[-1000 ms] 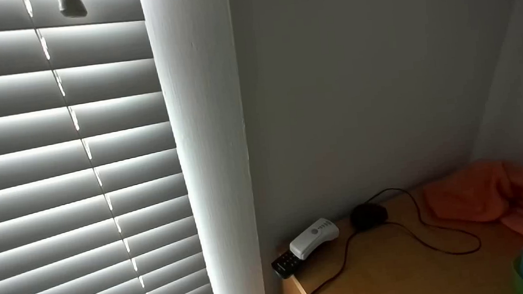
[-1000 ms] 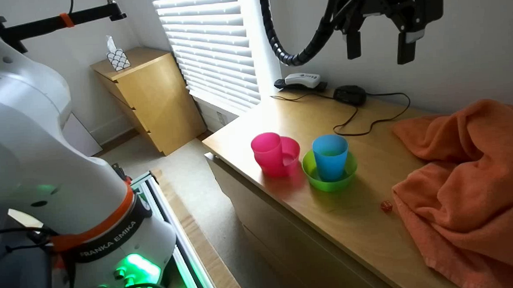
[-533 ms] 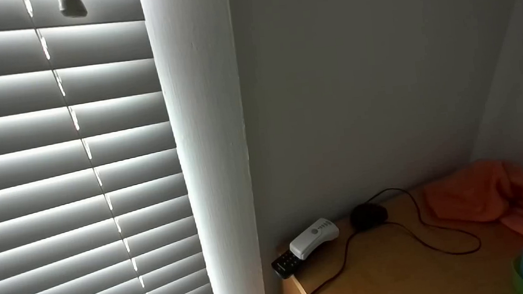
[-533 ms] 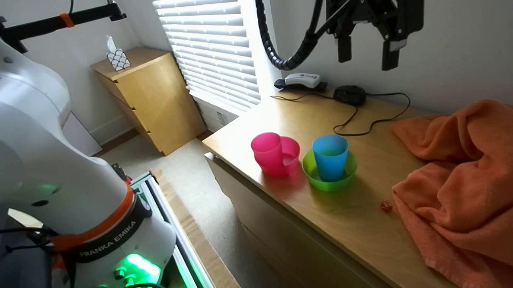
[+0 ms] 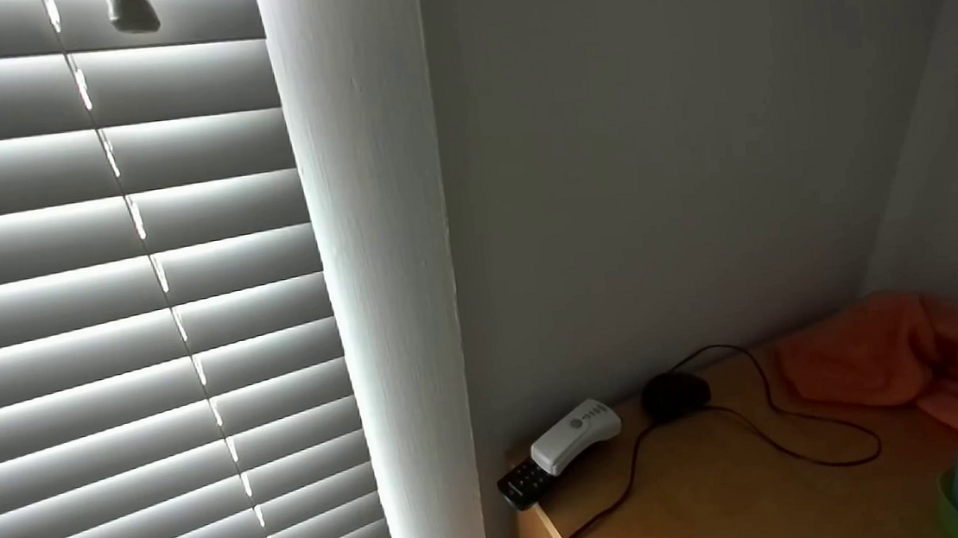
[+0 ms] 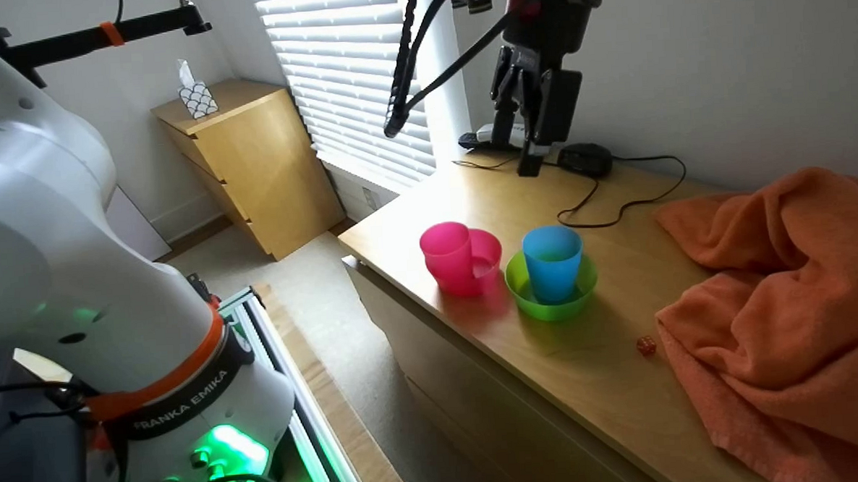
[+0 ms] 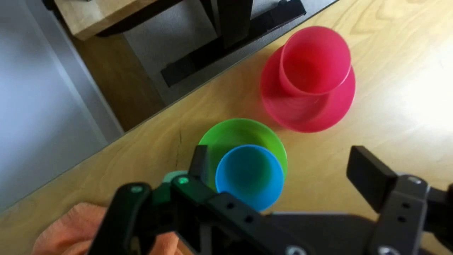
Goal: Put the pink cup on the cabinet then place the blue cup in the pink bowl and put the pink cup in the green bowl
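Nearest, at the left in an exterior view, rises the white arm (image 6: 90,285). Across from it, along the near side of a wooden cabinet (image 6: 593,360), probably the one the task means, the pink cup (image 6: 445,247) appears to stand in the pink bowl (image 6: 487,275), toward its left side. Just to the right, the blue cup (image 6: 552,268) stands in the green bowl (image 6: 548,312). So, as I judge it, no part of the swap is done: the pink cup has yet to come out onto the wood, the blue cup to cross into the pink bowl, and the pink cup then to go into the green one. Over the cabinet, well apart from both cups, hangs the gripper (image 7: 279,156); the wrist view shows its fingers spread wide with nothing between them. Off to the right a rumpled orange cloth (image 6: 807,282) is heaped on the pale, shiny top, a small reddish piece (image 6: 646,345) lying just beside it. Farther back sits a dark, corded, mouse-like thing (image 6: 585,159), and near the far left corner a white device (image 5: 576,436) lies over a black remote (image 5: 524,483). Beyond that, blinds (image 6: 356,63) glow with daylight, and far left a chest of drawers (image 6: 266,168) carries a tissue box (image 6: 198,100).
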Controlling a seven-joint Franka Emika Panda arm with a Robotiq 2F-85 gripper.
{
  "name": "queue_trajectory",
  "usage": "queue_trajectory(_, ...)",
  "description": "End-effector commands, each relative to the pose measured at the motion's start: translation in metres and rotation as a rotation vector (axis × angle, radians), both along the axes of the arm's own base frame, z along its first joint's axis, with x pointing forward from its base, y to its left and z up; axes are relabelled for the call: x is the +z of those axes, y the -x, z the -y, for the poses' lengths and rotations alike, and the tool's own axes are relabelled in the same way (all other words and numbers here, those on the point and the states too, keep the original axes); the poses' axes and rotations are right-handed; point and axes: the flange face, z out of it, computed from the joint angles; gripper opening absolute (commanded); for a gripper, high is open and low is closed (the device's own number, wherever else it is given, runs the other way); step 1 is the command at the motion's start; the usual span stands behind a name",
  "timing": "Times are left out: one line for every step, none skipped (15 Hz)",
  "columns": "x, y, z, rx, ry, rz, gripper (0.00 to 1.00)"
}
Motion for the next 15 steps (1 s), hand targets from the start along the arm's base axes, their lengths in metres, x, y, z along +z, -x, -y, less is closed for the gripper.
queue_trajectory(-0.028, 0.006, -0.013, -0.059, -0.036, -0.087, 1.00)
queue_trajectory(-0.016, 0.003, -0.006, -0.029, -0.018, -0.048, 1.00)
queue_trajectory(-0.023, 0.003, -0.008, -0.034, -0.020, -0.065, 1.00)
queue_trajectory(-0.028, 0.003, -0.010, -0.034, -0.021, -0.075, 1.00)
queue_trajectory(-0.030, 0.003, -0.010, -0.034, -0.022, -0.080, 1.00)
queue_trajectory(-0.030, 0.003, -0.010, -0.035, -0.022, -0.081, 1.00)
queue_trajectory(-0.032, 0.003, -0.010, -0.042, -0.031, -0.083, 1.00)
queue_trajectory(-0.041, 0.002, -0.015, -0.064, -0.075, -0.099, 1.00)
queue_trajectory(-0.047, 0.004, -0.020, -0.081, -0.111, -0.115, 1.00)
queue_trajectory(-0.061, 0.007, -0.027, -0.094, -0.140, -0.143, 1.00)
queue_trajectory(-0.068, 0.009, -0.032, -0.103, -0.167, -0.159, 1.00)
queue_trajectory(-0.077, 0.011, -0.036, -0.119, -0.186, -0.169, 1.00)
queue_trajectory(-0.083, 0.011, -0.038, -0.131, -0.197, -0.172, 1.00)
queue_trajectory(-0.090, 0.011, -0.042, -0.143, -0.220, -0.186, 1.00)
queue_trajectory(-0.097, 0.011, -0.045, -0.159, -0.233, -0.202, 1.00)
